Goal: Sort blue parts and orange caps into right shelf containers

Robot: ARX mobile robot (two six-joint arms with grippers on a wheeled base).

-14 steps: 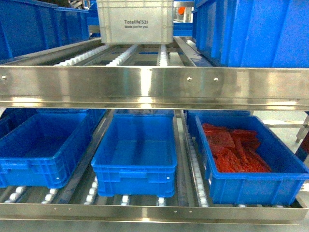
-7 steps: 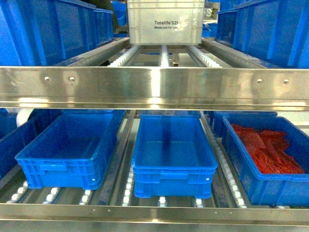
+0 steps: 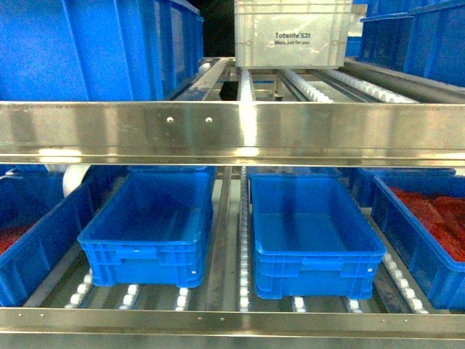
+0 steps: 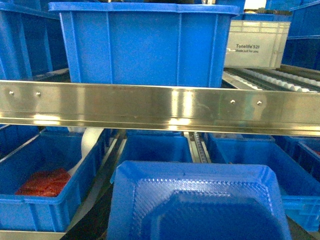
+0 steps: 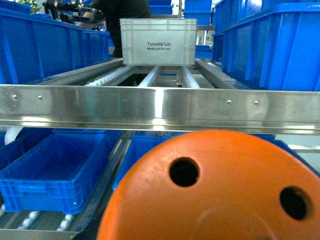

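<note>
on the lower shelf, two empty blue bins (image 3: 149,225), red-filled bin (image 3: 429,236) right, fingers partly seen, holding parts

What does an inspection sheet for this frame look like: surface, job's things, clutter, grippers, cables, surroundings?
Surface: steel roller shelf, two tiers.
Job's things: two empty blue bins on the lower tier; the bin at far right holds red-orange pieces; blue part fills the left wrist view's foreground, orange domed part with holes fills the right wrist's.
Clutter: white crate on the upper rollers.
Grippers: partly in view.
Cables: nothing seen.
Surroundings: large blue bins on the upper tier; a person behind the crate.
</note>
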